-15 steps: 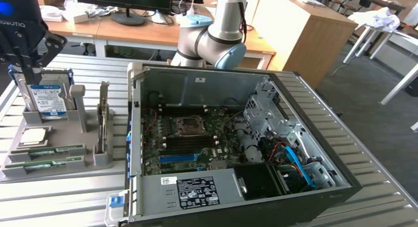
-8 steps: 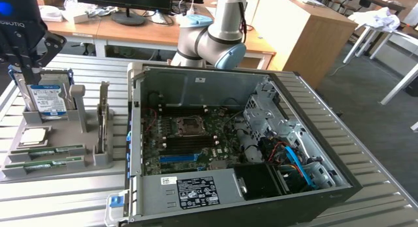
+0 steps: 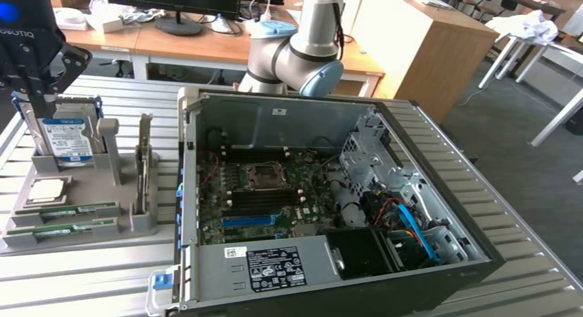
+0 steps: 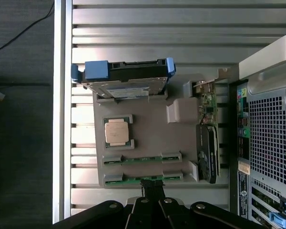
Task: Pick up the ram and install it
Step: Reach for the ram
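Plainly shut and empty: gripper (image 4: 152, 187) with fingers (image 4: 148, 190) pressed tip to tip, nothing between them. Hanging clear above the tray (image 4: 148, 138), touching nothing.

Seemingly right below the tips, near ram (image 4: 128, 178), set in the outermost slot at the tray's edge. Just beyond it, away from the fingers, far ram (image 4: 143, 159), parallel in the next slot. Both seated in the tray, not yet lifted.

Long axis of each stick apparently along the line of finger travel rather than across it, going by the spread of the finger linkage; a judgement, not a certainty.

Further out past both sticks: processor (image 4: 117, 131), then hard drive (image 4: 126, 78) standing at the tray's far end. Off to one side of the fingers, expansion card (image 4: 207, 143) on edge. Past that, case (image 3: 364, 194), open, board exposed, well apart from the tips.
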